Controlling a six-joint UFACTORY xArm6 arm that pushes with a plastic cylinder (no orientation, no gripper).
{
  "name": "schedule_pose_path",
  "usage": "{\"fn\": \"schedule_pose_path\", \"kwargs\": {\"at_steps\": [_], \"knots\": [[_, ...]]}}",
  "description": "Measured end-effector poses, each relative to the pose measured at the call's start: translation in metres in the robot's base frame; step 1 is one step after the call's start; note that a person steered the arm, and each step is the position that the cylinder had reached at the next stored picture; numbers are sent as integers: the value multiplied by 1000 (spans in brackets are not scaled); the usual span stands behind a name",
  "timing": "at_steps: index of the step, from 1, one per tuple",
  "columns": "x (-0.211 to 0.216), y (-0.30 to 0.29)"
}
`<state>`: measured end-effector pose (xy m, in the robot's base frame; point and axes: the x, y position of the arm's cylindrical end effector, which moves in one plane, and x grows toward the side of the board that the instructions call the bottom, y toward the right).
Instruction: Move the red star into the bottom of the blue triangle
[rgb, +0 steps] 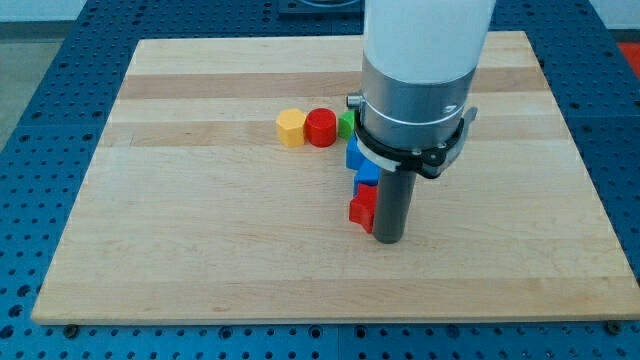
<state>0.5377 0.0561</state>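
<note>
The red star (361, 210) lies near the board's middle, partly hidden by my rod. Just above it sits a blue block (367, 175), and above that a second blue block (354, 154), both largely hidden by the arm, so I cannot tell which is the triangle. My tip (388, 240) rests on the board touching the red star's right side, slightly below it.
A yellow hexagon block (291, 128), a red cylinder (321, 128) and a green block (346, 125) stand in a row above the blue blocks. The wooden board (200, 250) sits on a blue perforated table. The arm's wide body hides the area right of the green block.
</note>
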Motion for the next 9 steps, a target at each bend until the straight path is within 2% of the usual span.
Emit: {"fn": "schedule_pose_path", "kwargs": {"at_steps": [4, 6, 8, 9], "knots": [[-6, 0], [21, 5], [25, 4], [25, -14]]}}
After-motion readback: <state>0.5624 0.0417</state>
